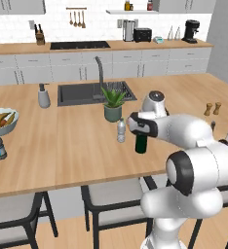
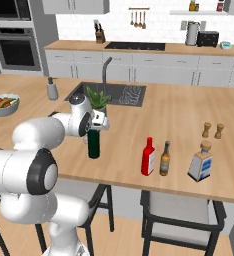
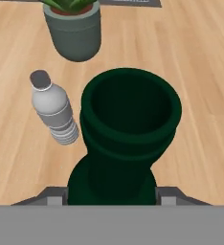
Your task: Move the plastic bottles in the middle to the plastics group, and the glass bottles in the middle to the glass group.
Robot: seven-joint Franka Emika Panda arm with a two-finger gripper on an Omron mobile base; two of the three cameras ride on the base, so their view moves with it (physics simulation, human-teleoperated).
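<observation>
gripper [image 3: 112, 201] straddles green wine bottle [image 3: 126, 139] shoulder, fingers [image 3: 54, 197] seemingly clamped. we judge grasp step in hand; next we lift, carry toward brown bottle [image 2: 164, 159] group.

Green bottle [image 3: 128, 139] beside water bottle [image 3: 54, 110]

Surface [image 1: 62, 146]: pale wood, visible grain, matt, smooth. Dark green wine bottle [image 3: 126, 139]: looks like glass, deep green, dull low sheen, smooth walls with ringed lip. Small water bottle [image 3: 54, 112]: clear plastic, ribbed lower body, dark grey matt cap. Plant pot [image 3: 74, 32]: grey-green, matt, smooth. Red bottle [image 2: 148, 157]: glossy red, white paper-like label. Slim brown bottle [image 2: 164, 159]: glossy brown. Sink [image 1: 94, 92]: dark, matt basin.
</observation>
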